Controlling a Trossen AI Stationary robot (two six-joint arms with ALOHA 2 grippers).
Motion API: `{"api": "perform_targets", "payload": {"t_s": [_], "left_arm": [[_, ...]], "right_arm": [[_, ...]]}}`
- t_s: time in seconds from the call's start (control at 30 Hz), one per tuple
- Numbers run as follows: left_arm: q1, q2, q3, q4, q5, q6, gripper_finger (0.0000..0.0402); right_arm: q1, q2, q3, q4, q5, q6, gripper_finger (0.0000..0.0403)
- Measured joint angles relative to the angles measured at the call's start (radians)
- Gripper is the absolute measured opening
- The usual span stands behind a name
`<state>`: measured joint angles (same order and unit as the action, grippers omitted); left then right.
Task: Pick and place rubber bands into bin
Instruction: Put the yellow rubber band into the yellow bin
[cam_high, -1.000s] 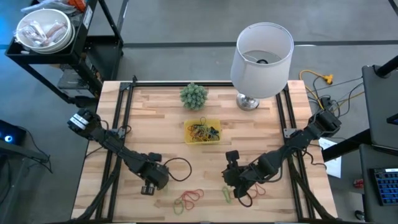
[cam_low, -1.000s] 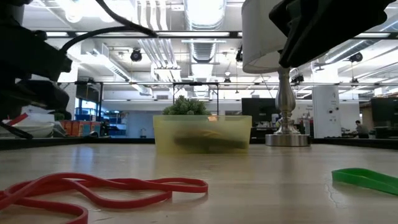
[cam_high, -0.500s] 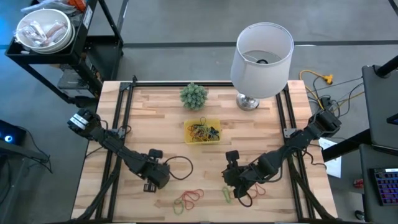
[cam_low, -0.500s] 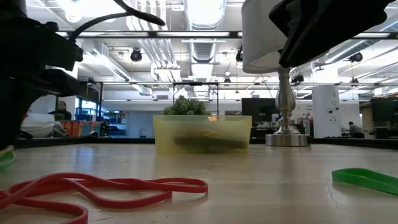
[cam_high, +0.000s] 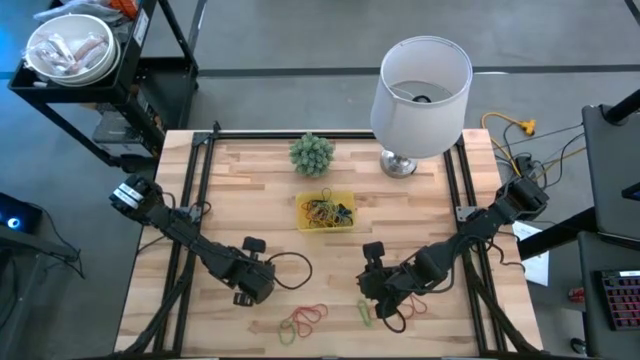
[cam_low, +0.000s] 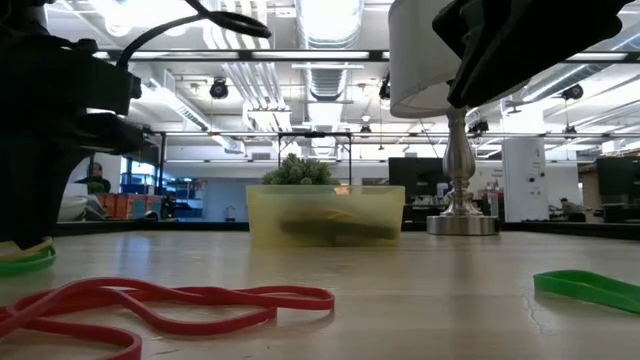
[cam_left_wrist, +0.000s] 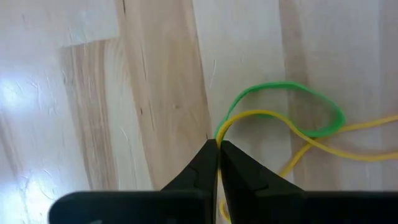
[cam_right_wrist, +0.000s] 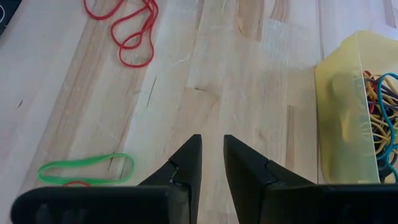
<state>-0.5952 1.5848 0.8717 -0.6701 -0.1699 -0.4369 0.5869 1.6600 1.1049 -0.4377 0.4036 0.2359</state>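
Observation:
The yellow bin (cam_high: 327, 211) sits mid-table and holds several coloured rubber bands (cam_right_wrist: 380, 99); the low view shows it (cam_low: 325, 215) in front of the plant. My left gripper (cam_high: 241, 296), near the front left, is shut on a green band (cam_left_wrist: 292, 102) and a yellow band (cam_left_wrist: 323, 146). My right gripper (cam_high: 374, 300) hovers open at the front right, touching nothing. Red bands (cam_high: 308, 315) and a green band (cam_high: 365, 313) lie flat on the table between the two grippers. My left gripper pinches the green and yellow bands together between its two fingertips (cam_left_wrist: 214, 155), where both loops cross (cam_left_wrist: 219, 134). The fingers point down at the table. The loops trail away from the tips; the low view shows green band (cam_low: 25, 262) under the gripper at table height.
A small green plant (cam_high: 312, 153) and a white-shaded lamp (cam_high: 420, 85) stand at the far edge behind the bin. Black cable (cam_high: 290, 270) loops by the left gripper. Bare wood lies between the grippers and the bin.
My left gripper has moved a little toward the table's right and far side, still shut on the bands. In the low view it has come in from the left, and the green band has come along beneath it.

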Motion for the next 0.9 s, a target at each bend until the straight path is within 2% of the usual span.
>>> {"api": "perform_targets", "payload": {"t_s": [0.1, 0.3, 0.43, 0.77, 0.9], "left_arm": [[0.0, 0.0, -0.01, 0.0, 0.005, -0.003, 0.0012], [0.0, 0.0, -0.023, 0.0, 0.007, -0.028, 0.0069], [0.0, 0.0, -0.026, -0.001, 0.034, -0.03, 0.0091], [0.0, -0.005, -0.043, -0.017, 0.061, -0.081, 0.0091], [0.0, -0.005, -0.045, -0.014, 0.056, -0.074, 0.0057]], "right_arm": [[0.0, 0.0, 0.0, 0.001, 0.0, 0.0, 0.0061], [0.0, 0.0, 0.0, 0.002, 0.0, 0.0, 0.0061], [0.0, 0.0, 0.0, 0.002, 0.0, 0.0, 0.0061], [0.0, 0.0, 0.0, 0.002, 0.0, 0.0, 0.0061], [0.0, 0.0, 0.0, 0.002, 0.0, 0.0, 0.0061]]}}
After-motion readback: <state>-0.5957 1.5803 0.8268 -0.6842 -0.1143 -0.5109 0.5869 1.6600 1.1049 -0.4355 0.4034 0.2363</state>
